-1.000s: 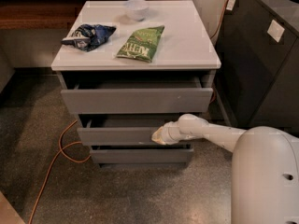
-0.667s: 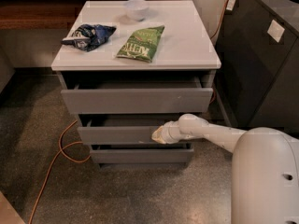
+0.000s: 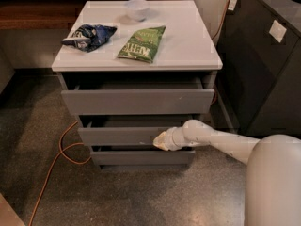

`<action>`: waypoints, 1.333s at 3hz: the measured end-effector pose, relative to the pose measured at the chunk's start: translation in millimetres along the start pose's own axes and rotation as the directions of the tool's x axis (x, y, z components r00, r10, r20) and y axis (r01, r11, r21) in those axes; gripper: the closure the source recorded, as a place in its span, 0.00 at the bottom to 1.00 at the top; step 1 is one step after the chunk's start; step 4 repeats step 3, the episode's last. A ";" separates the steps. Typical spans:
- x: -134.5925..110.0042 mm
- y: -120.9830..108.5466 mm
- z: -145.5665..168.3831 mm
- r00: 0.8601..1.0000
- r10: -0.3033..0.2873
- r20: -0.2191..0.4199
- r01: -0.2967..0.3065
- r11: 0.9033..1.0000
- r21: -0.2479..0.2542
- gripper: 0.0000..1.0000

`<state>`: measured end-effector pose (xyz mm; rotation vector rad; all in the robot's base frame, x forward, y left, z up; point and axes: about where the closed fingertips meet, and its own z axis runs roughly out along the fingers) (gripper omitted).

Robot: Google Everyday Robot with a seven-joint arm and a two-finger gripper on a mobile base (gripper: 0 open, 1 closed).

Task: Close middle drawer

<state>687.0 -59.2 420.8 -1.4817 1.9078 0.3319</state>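
The middle drawer (image 3: 120, 136) is a shallow matte-gray drawer with a plain slab face, pulled out a little from the white-topped cabinet (image 3: 188, 41). Its tray shows as a dark gap behind the face. My gripper (image 3: 159, 141) sits at the end of the white arm, which reaches in from the right. It rests against the right part of the drawer's face. The top drawer (image 3: 136, 100), with a taller face, also stands out a little. The bottom drawer (image 3: 141, 157) lies below my gripper.
On the cabinet top lie a dark blue chip bag (image 3: 89, 35), a green chip bag (image 3: 142, 43) and a white bowl (image 3: 138, 8). An orange cable (image 3: 56, 161) runs over the speckled floor on the left. A dark cabinet (image 3: 263, 65) stands on the right.
The arm and gripper stay against the middle drawer's face. No clear movement of the drawer shows.
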 end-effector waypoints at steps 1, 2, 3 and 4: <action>-12.1 27.6 -8.4 0.999 -0.030 0.012 0.031 0.998 -0.059 1.00; -29.5 70.3 -22.9 0.998 -0.059 0.037 0.064 0.986 -0.151 1.00; -29.5 70.3 -22.9 0.998 -0.059 0.037 0.064 0.986 -0.151 1.00; -29.5 70.3 -22.9 0.998 -0.059 0.037 0.064 0.986 -0.151 1.00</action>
